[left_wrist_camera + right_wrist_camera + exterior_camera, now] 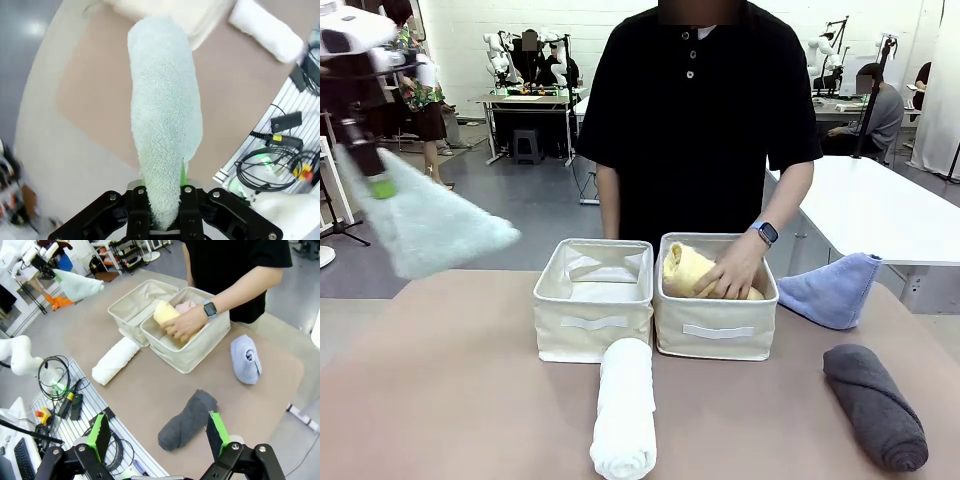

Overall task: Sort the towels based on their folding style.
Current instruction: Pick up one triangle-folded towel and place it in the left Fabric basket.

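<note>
Teal cone towel held high at the left: my left gripper (164, 207) clenched the narrow end of the teal cone towel (430, 225), its wide end aimed right toward the left bin (592, 325).
Nearest, my right gripper (159, 429) hung released above the dark grey roll (187, 420); the white roll (625, 405) lay just before the left bin; farther, a person's hand (730, 272) pressed the yellow roll (682, 268) in the right bin (715, 330), the fuzzy blue cone (830, 288) to its right.

Your right claw (157, 422) shows black linkages, silver screws and green pads (217, 429). The person (698, 120) facing you wears a black short-sleeved polo and a wristwatch (765, 233).
</note>
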